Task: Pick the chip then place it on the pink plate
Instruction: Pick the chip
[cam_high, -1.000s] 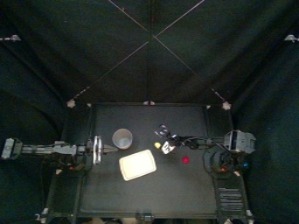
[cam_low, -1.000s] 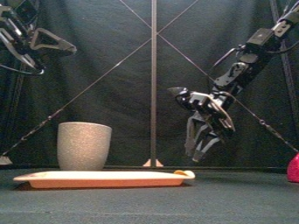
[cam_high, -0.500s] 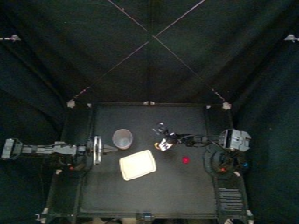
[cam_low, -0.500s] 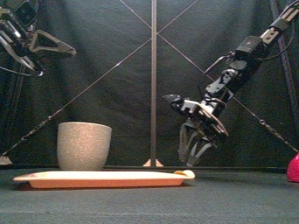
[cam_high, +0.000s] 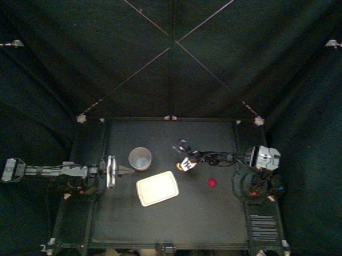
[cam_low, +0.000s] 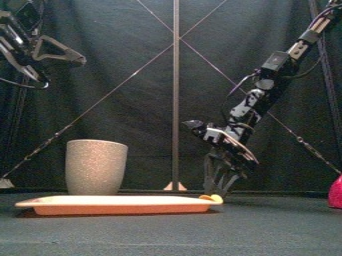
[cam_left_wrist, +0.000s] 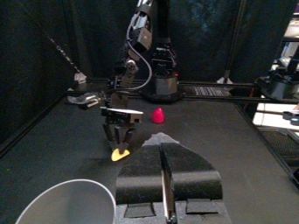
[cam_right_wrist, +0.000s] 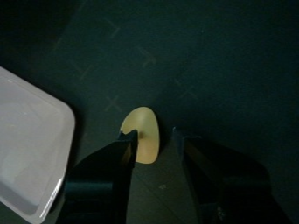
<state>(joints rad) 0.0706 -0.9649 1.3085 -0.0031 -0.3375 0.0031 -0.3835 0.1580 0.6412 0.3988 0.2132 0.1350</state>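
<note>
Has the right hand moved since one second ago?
Yes. In the front view the right hand has come down and left, toward the pink tray's right end.

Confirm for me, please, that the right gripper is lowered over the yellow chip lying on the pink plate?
Not quite. The right gripper is lowered over the yellow chip, but the chip lies on the black table beside the pink plate, not on it, as the right wrist view shows.

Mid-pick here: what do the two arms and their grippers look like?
Both are black and built of jointed segments. The right arm ends in the right gripper: two slim black jaws under a pale cross-plate. The left arm ends in the left gripper, with broad black jaws.
</note>
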